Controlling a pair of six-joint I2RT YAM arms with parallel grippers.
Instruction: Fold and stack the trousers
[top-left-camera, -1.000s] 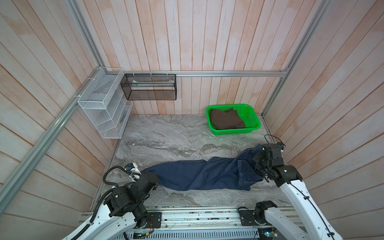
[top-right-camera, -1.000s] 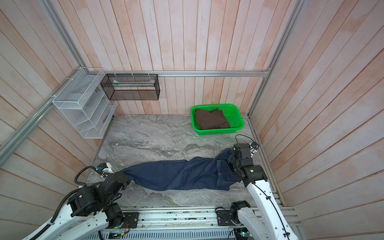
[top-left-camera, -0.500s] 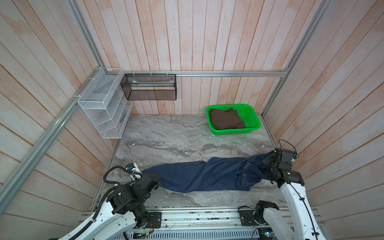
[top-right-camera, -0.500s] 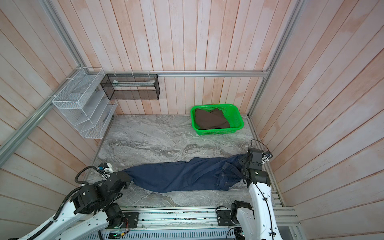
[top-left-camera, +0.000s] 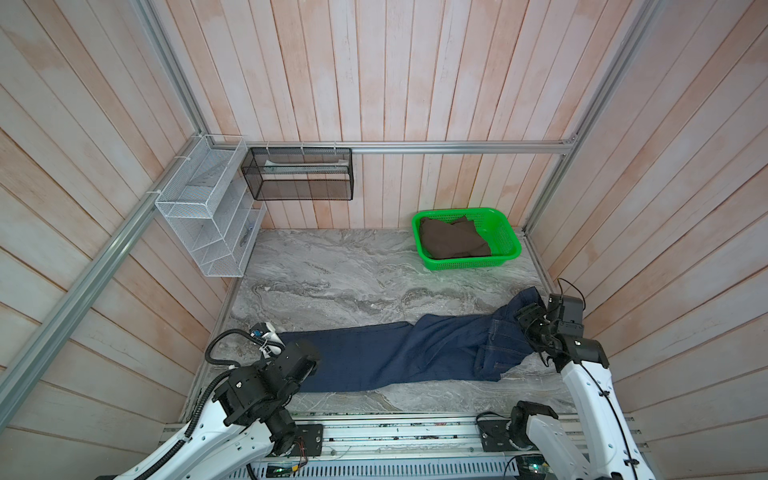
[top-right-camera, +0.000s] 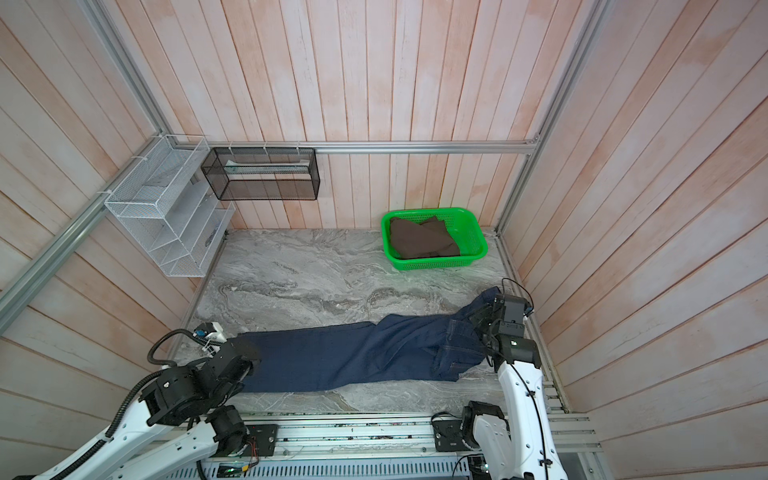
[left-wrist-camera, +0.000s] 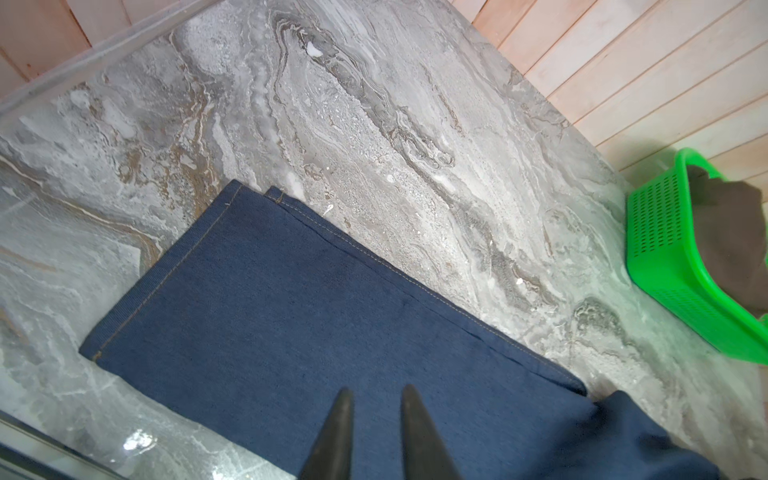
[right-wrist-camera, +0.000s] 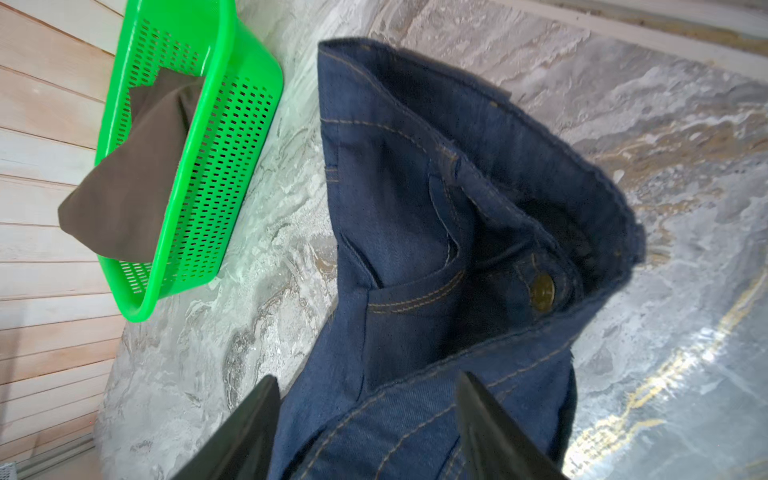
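The trousers (top-left-camera: 415, 353) (top-right-camera: 353, 357), dark navy jeans with tan stitching, lie stretched across the front of the marble table (top-left-camera: 332, 274). Their legs point left and the waist right. In the left wrist view the two hems (left-wrist-camera: 174, 266) lie stacked and flat. My left gripper (left-wrist-camera: 376, 392) hovers well above the leg cloth, its jaws a little apart with nothing between them; in both top views its wrist hides it. My right gripper (right-wrist-camera: 368, 378) (top-left-camera: 528, 318) stands wide open over the rumpled waistband, beside the brass button (right-wrist-camera: 542, 293), gripping nothing.
A green basket (top-left-camera: 473, 259) (top-right-camera: 436, 262) holding a folded brown garment (top-left-camera: 453, 241) stands at the back right. On the left wall hangs a white wire rack (top-left-camera: 203, 216), on the back wall a black mesh shelf (top-left-camera: 299, 174). A metal rail (top-left-camera: 395, 436) runs along the table's front.
Both grippers were shut on the trousers and have let go: the right opened wide, the left parted slightly. Before releasing, the right arm drew the waist end rightward.
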